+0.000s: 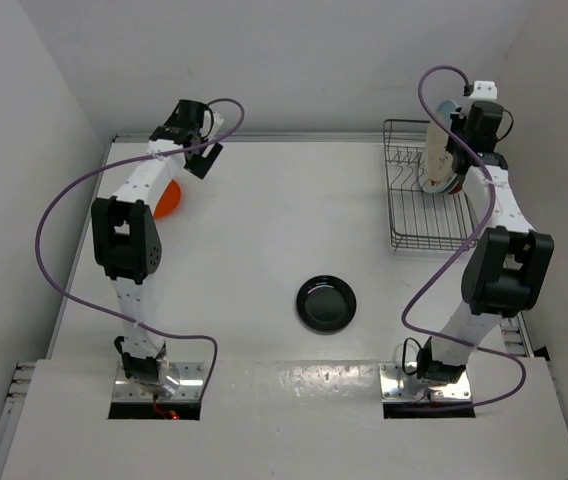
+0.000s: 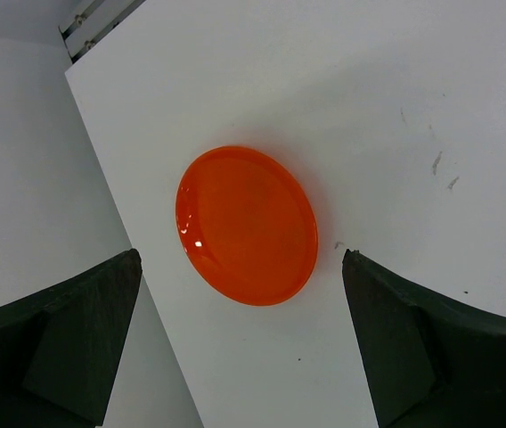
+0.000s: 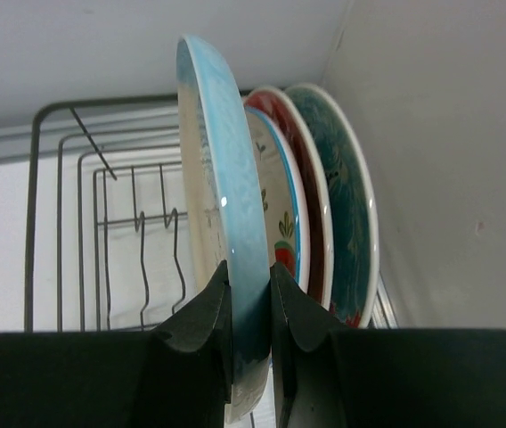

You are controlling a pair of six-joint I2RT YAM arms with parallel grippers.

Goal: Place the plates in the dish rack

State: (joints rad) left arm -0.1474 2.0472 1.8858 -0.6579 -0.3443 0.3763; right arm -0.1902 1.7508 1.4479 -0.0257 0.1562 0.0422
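Pinching the rim of a pale blue plate [image 3: 226, 160], the right gripper [image 3: 250, 276] holds it on edge at the dish rack [image 3: 57, 205], just beside three other upright plates [image 3: 320, 196]; the left gripper [image 2: 240, 263] (jaws spread wide) hovers over the orange plate [image 2: 246, 223], flat near the left edge of the table [image 1: 264, 220]; the black plate [image 1: 326, 303] lies mid-table.

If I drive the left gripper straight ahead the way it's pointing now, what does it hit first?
The orange plate, lying on the table, centred between the left gripper's open fingers in the wrist view. Nothing seems to stand in between, though depth is hard to judge.
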